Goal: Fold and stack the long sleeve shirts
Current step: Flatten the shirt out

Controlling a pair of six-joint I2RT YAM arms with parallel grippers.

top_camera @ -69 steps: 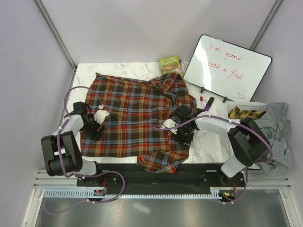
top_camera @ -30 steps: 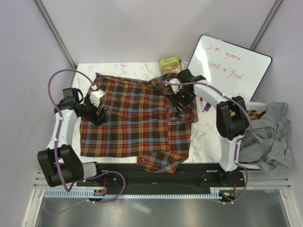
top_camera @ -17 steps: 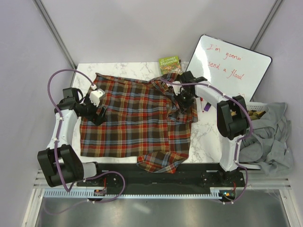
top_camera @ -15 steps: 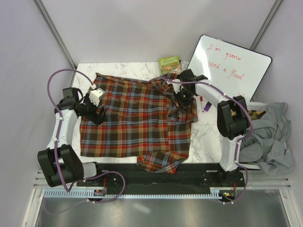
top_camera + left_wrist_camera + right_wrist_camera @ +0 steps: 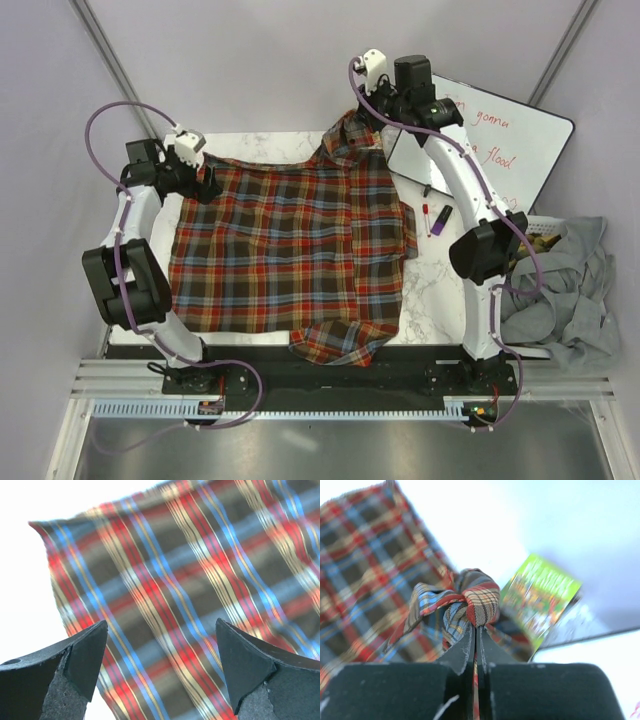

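A plaid long sleeve shirt in red, brown and blue lies spread flat over the marble table. My right gripper is raised above the far right of the shirt. In the right wrist view it is shut on a bunched fold of the plaid cloth, which hangs lifted from the table. My left gripper sits at the shirt's far left corner. The left wrist view shows it open, its fingertips above flat plaid cloth, holding nothing.
A whiteboard with red writing leans at the back right. A green book lies just beyond the lifted cloth. Two markers lie right of the shirt. A basket and a heap of grey cloth sit at the right edge.
My right gripper has shut on the shirt's far right part and risen up and back, lifting it. My left arm has moved back to the shirt's far left corner, still open.
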